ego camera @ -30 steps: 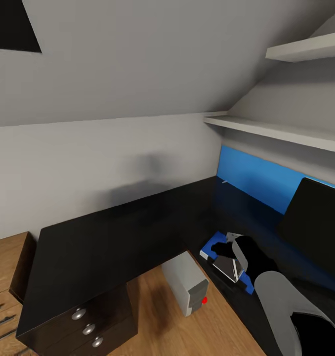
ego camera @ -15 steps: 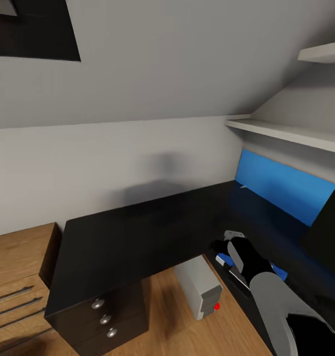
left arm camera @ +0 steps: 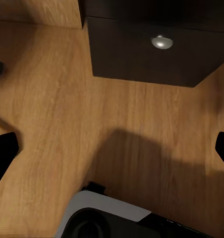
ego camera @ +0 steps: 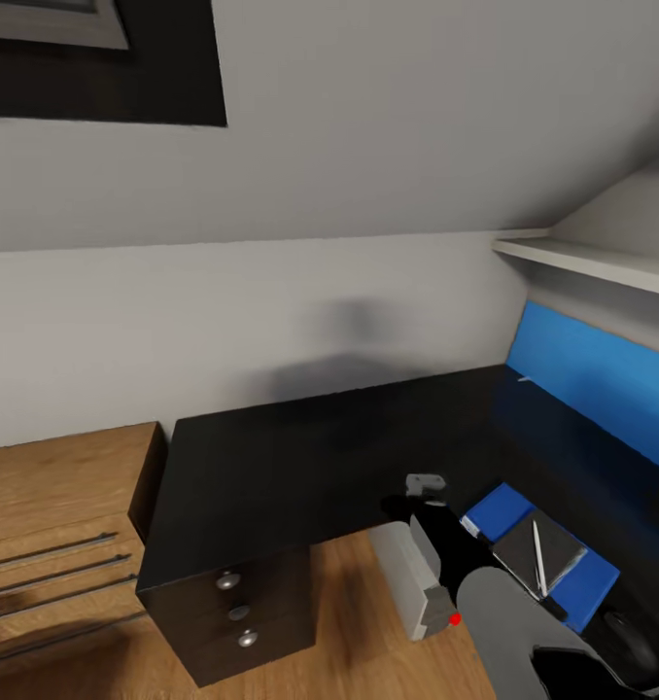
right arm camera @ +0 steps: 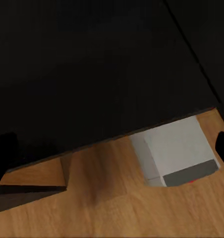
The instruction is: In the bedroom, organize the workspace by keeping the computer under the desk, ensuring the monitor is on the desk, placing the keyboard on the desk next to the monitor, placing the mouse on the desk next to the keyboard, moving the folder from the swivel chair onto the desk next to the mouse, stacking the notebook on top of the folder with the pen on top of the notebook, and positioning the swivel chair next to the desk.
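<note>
Shift since earlier: head camera has swung left, so the whole scene slides right. Measured against the folder (ego camera: 587, 591), the right gripper (ego camera: 415, 498) has come off the stack and now sits beside it, over the desk (ego camera: 300, 467) edge.
Right gripper: released; in its wrist view the fingertips stand wide apart with nothing between them, over the black top and the computer (right arm camera: 174, 153).
Left gripper (left arm camera: 112, 148): also released and empty, hanging over bare wood floor near the drawer unit (left arm camera: 141, 54).
Folder stack: folder flat on the desk, a dark notebook (ego camera: 538, 552) on it, a white pen (ego camera: 538, 556) lying on the notebook.
Computer (ego camera: 417, 574): on the floor at the inner corner of the desk, partly tucked under it.
Risk, stack: right forearm lies just beside the folder; a turn of the base or arm could sweep it and roll the pen off.
Risk, computer: it juts past the desk edge; a lowered arm or the rolling base could knock it out.
Risk, chair: out of sight, so it must be located before positioning.
</note>
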Motion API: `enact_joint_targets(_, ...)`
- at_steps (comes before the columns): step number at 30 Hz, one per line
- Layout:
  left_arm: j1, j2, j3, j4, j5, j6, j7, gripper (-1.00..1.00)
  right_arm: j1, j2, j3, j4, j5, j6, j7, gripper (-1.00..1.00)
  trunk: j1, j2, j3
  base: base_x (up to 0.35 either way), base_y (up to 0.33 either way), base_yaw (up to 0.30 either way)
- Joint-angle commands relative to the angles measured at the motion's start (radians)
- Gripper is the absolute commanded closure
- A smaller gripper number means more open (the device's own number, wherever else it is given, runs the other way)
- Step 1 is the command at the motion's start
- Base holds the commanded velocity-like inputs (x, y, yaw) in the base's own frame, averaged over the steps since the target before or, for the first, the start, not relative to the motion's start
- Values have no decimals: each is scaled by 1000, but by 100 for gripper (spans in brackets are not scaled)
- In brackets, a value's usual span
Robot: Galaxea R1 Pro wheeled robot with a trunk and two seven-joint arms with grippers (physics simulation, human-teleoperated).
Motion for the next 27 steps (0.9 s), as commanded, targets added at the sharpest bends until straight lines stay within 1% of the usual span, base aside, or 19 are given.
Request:
enact_joint_targets(1,0,0,-1,-2,4,-1,1,-100,2,13,-4,23,27,-35,-1,-100,0,-2,-2,0,0,262)
enact_joint_targets(3,0,0,-1,-2,4,-1,1,-100,4,22,-2,48,45,-71,-3,-100,0,-2,-2,0,0,262)
enact_joint_targets(6,0,0,-1,-2,5,-1,1,-100,6,34,-1,120,79,-178,-5,-100,0,-2,-2,0,0,262)
enact_joint_targets(8,0,0,-1,-2,5,-1,1,-100,6,35,-1,146,84,-224,-5,-100,0,-2,-2,-19,0,245)
enact_joint_targets(10,0,0,-1,-2,6,-1,1,-100,7,36,-1,198,91,-324,-5,-100,0,-2,-2,-142,0,132)
enact_joint_targets(12,0,0,-1,-2,5,-1,1,-100,7,36,-1,231,93,-385,-5,-100,0,-2,-2,-230,0,68)
enact_joint_targets(15,0,0,-1,-2,5,-1,1,-100,7,34,-1,258,95,-428,-4,-100,0,-2,-2,-279,0,33)
enact_joint_targets(17,0,1,-1,-2,4,-1,1,-100,7,35,-1,268,95,-443,-4,-100,0,-2,-2,-305,0,14)
enact_joint_targets(23,0,1,-1,-2,4,-1,1,-100,7,34,-1,302,95,-472,-3,-100,0,-2,-2,-319,0,4)
enact_joint_targets(27,0,1,-1,-2,4,-1,1,-100,7,35,-1,307,95,-480,-2,-100,0,-2,-2,-318,0,0)
